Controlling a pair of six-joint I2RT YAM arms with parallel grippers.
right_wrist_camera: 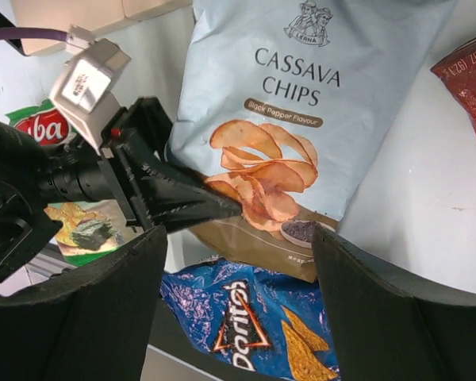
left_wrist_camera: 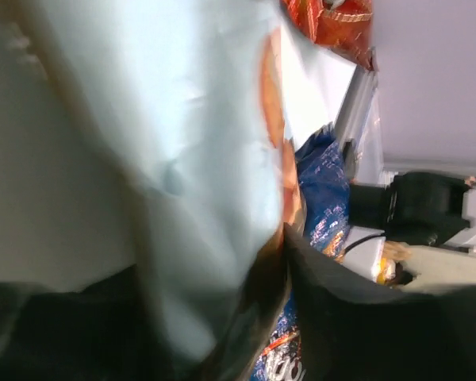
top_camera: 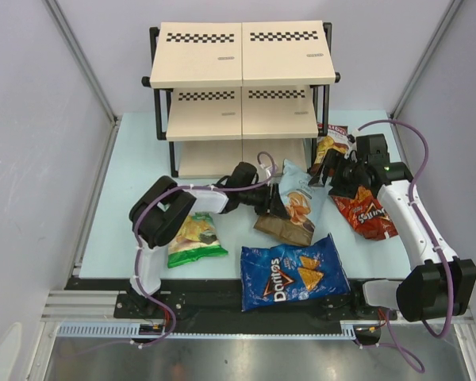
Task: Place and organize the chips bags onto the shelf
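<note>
**Left claw at the pale bag; all five bags on the table**

The shelf [top_camera: 242,55] stands at 12 o'clock on the table [top_camera: 127,198], and the five chips bags lie in front of it. The pale blue bag [top_camera: 300,198] is in the middle. The left claw [top_camera: 276,205] meets it from 9 o'clock, its jaws astride the bag's left edge; whether they pinch it I cannot tell. The right claw [top_camera: 335,171] hovers at 2 o'clock, jaws wide apart and holding nothing. The blue Doritos bag [top_camera: 293,274] lies at 6 o'clock, the red bag [top_camera: 366,213] at 3 and the green bag [top_camera: 194,238] at 8. The small dark bag [top_camera: 333,143] is at 1, beside the shelf's right leg.
</note>
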